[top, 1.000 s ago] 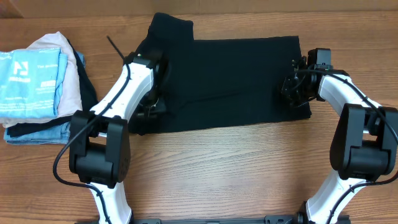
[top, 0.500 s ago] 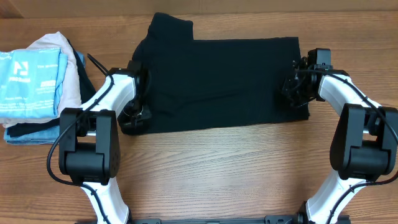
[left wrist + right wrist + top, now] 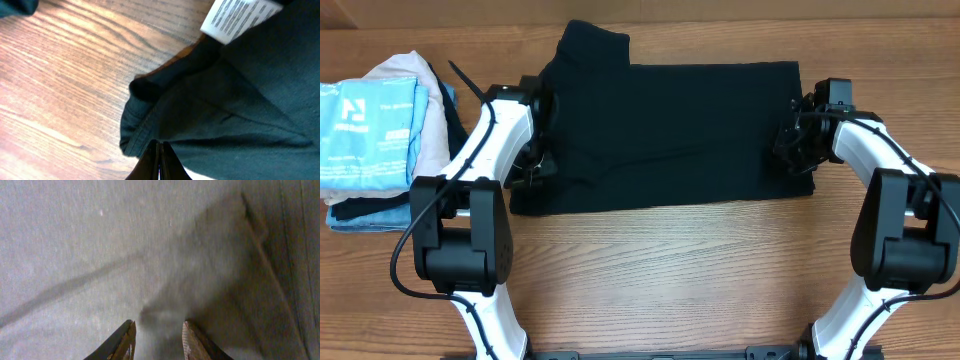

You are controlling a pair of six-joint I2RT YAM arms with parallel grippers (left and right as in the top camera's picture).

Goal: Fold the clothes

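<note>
The clothes (image 3: 670, 130), a black T-shirt, lie flat as a wide rectangle across the back of the table, one sleeve poking out at the top left. My left gripper (image 3: 533, 172) sits at the shirt's left edge. In the left wrist view its jaws (image 3: 159, 144) are shut above the cloth; a white label (image 3: 240, 17) shows at the top. My right gripper (image 3: 790, 150) rests on the shirt's right edge. In the right wrist view its fingers (image 3: 159, 335) stand partly apart with a raised hump of cloth (image 3: 165, 315) filling the gap.
A stack of folded garments (image 3: 375, 130) lies at the far left, light blue with white print on top, pale pink below. Bare wooden table (image 3: 670, 270) runs in front of the shirt. Both arm bases stand at the near edge.
My left gripper has moved left, from over the shirt to its left edge, and the shirt's lower left corner has been drawn out leftward. The right arm has stayed put.
</note>
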